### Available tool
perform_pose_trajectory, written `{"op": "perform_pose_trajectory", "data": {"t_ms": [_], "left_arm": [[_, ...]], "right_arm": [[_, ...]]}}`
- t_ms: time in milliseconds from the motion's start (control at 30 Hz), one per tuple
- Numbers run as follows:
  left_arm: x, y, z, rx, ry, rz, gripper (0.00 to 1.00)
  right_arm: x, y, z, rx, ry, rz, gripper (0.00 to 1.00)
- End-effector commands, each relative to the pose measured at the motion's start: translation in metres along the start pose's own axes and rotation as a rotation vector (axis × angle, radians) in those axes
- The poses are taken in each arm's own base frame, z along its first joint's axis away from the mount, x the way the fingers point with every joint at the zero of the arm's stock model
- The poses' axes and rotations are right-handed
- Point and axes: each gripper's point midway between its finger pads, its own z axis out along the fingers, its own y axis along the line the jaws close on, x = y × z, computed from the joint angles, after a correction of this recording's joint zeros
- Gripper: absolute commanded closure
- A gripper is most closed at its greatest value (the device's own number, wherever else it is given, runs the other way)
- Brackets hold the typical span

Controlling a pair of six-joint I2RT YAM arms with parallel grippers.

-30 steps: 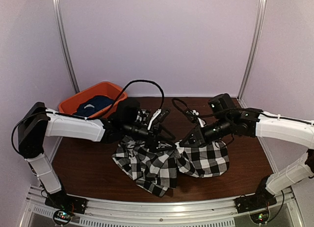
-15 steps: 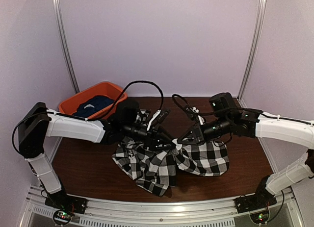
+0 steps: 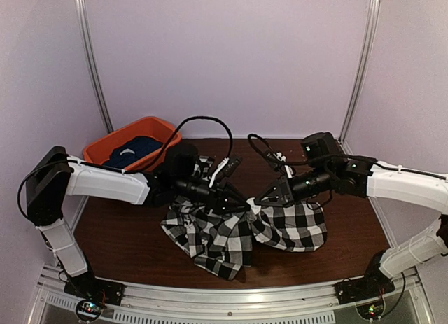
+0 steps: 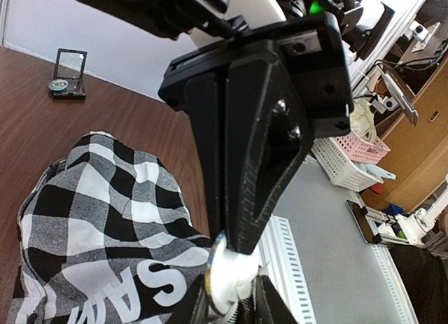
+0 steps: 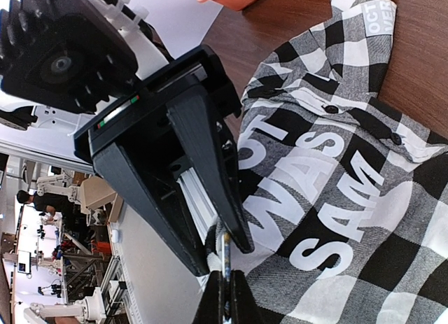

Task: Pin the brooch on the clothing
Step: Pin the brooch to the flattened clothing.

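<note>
Centrally on the dark brown wooden table [image 3: 119, 229] we see the crumpled black-and-white checked shirt [image 3: 227, 233], and just above it the right gripper [image 3: 258, 198] pinches a small white round brooch [image 4: 225, 278], the left gripper [image 3: 244, 206] flanking it with narrowed jaws, whether gripping we cannot tell.

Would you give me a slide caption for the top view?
Over the checked shirt, left gripper and right gripper meet; orange bin back left.

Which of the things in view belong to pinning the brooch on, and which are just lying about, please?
In the job:
- checked shirt
- brooch, pinched in the right gripper

Lying about:
- orange bin
- navy garment inside it
- small open case on the table
</note>
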Motion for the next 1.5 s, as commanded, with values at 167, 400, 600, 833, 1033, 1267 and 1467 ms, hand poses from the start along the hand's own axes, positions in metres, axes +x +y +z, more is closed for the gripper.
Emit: {"op": "perform_pose_trajectory", "data": {"t_ms": [167, 400, 600, 833, 1033, 1267, 1467], "left_arm": [[0.004, 0.000, 0.004, 0.023, -0.011, -0.005, 0.76], [0.005, 0.003, 0.005, 0.018, -0.012, -0.015, 0.77], [0.007, 0.005, 0.006, 0.017, -0.010, -0.026, 0.78], [0.008, 0.006, 0.006, 0.011, -0.011, -0.036, 0.77], [0.006, 0.007, 0.005, -0.002, -0.011, -0.028, 0.74], [0.002, 0.004, 0.005, 0.001, -0.015, -0.020, 0.71], [0.002, 0.004, 0.004, -0.001, -0.015, -0.018, 0.69]], "right_arm": [[-0.005, 0.008, -0.007, -0.027, -0.037, -0.034, 1.00], [-0.006, 0.009, -0.006, -0.034, -0.040, -0.035, 1.00], [-0.006, 0.008, -0.005, -0.035, -0.042, -0.033, 1.00], [-0.006, 0.007, -0.005, -0.034, -0.045, -0.038, 1.00], [-0.009, 0.006, -0.003, -0.033, -0.051, -0.038, 1.00], [-0.008, 0.001, -0.001, -0.019, -0.056, -0.035, 1.00], [-0.005, -0.002, 0.000, -0.018, -0.057, -0.026, 1.00]]}}
